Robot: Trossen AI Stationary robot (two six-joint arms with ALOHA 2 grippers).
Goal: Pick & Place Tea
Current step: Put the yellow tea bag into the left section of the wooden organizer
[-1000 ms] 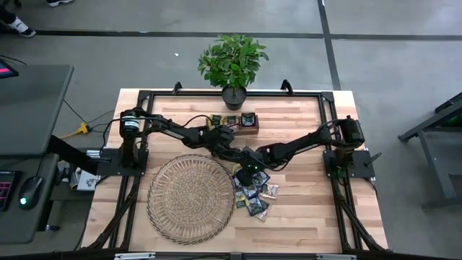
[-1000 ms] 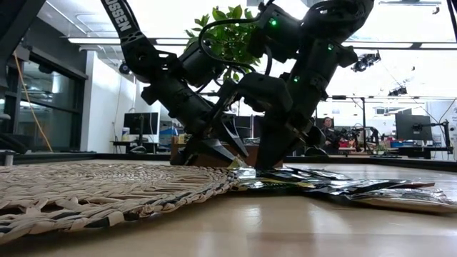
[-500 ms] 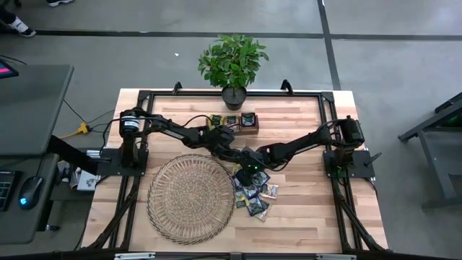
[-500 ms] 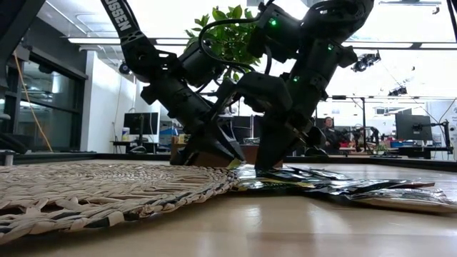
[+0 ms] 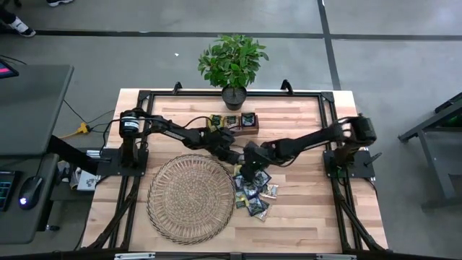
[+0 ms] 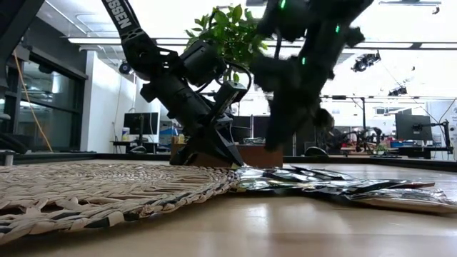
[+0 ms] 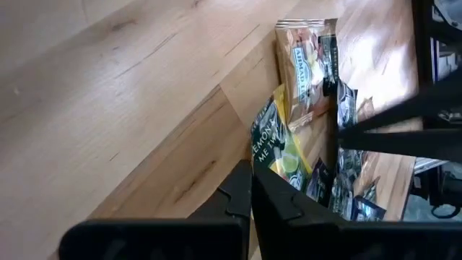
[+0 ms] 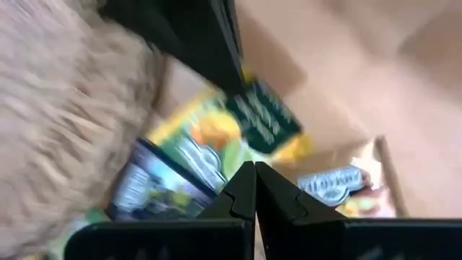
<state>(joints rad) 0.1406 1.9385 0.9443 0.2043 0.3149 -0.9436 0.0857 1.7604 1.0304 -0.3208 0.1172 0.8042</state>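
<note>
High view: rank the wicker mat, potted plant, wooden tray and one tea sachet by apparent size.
1. wicker mat
2. potted plant, which stands taller, so it is nearer the camera
3. wooden tray
4. tea sachet

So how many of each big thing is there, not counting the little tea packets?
Dark robot arms: 2
Round wicker mat: 1
Small brown wooden tray: 1
Green potted plant: 1
Total: 5

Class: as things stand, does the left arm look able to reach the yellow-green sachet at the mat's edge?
Probably yes. The left gripper, shut, is already at the yellow-green sachet, beside the mat; the right gripper is above the pile, close by.
</note>
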